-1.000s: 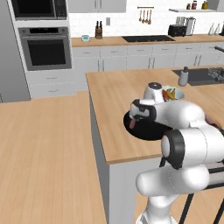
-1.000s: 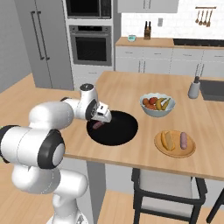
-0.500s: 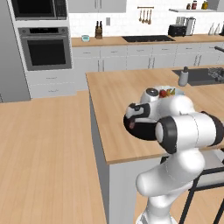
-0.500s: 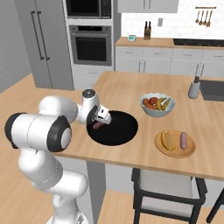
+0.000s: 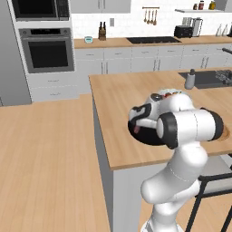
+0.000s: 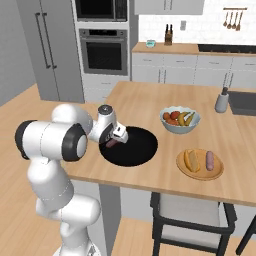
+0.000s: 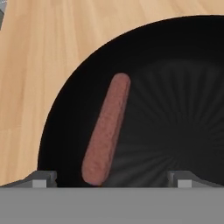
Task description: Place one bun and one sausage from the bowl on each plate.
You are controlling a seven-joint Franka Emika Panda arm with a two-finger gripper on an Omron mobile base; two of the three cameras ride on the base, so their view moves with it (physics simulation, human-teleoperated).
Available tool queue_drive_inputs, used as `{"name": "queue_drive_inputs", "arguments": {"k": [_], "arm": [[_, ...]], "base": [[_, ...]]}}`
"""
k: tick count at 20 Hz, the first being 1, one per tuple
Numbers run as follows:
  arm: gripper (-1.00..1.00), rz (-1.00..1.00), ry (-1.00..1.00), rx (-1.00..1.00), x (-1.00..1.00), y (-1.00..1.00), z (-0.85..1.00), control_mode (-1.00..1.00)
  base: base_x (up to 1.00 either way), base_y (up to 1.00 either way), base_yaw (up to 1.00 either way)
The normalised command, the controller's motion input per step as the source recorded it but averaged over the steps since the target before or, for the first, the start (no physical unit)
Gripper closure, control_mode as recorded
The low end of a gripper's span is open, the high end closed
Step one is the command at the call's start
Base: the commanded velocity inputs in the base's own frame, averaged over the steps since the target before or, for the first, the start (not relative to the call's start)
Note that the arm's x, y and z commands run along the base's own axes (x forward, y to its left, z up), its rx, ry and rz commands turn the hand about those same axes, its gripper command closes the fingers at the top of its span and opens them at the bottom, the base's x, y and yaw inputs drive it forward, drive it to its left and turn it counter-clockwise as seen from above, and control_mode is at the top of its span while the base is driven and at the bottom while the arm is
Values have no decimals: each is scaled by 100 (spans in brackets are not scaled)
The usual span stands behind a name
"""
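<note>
left base view: a wooden tabletop [image 5: 122,90] fills the middle of the frame. the white arm bends across the centre right, and its end effector [image 5: 136,128] hangs low over the left part of the wide black bowl [image 5: 144,137], which sits near the tabletop's front edge, mostly hidden behind the arm. a reddish sausage [image 5: 135,130] peeks out right under the end effector.

right base view: the black bowl [image 6: 135,147] lies left of centre on the tabletop. the end effector [image 6: 114,140] is tipped down over the bowl's left edge, with the sausage [image 6: 111,143] just beneath it. at the right, a tan wooden plate [image 6: 199,170] carries a bun [image 6: 191,159] and a second sausage [image 6: 210,160] side by side. above it, right of centre, a white fruit bowl [image 6: 180,120] holds colourful fruit. a grey bottle [image 6: 222,101] stands at the far right.

hand view: the sausage [image 7: 106,127] lies slanted in the left half of the black bowl [image 7: 175,96], running from upper centre to lower left. the end effector [image 7: 113,178] is spread wide, its two fingertips [image 7: 41,177] at the bottom of the frame set well apart, the sausage's lower end between them, nothing pinched.
</note>
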Motion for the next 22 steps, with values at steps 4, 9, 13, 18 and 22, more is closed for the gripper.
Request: {"name": "queue_drive_inputs", "arguments": {"k": [4,9,13,18,22], "arm": [[-100,0,0,0,29,1,-14,-100],[-100,0,0,0,15,0,-39,-100],[-100,0,0,0,16,0,-37,-100],[-100,0,0,0,14,0,-21,-100],[-100,0,0,0,18,0,-10,-100]], "base": [[0,0,0],[0,0,0],[0,0,0],[0,0,0],[0,0,0]]}}
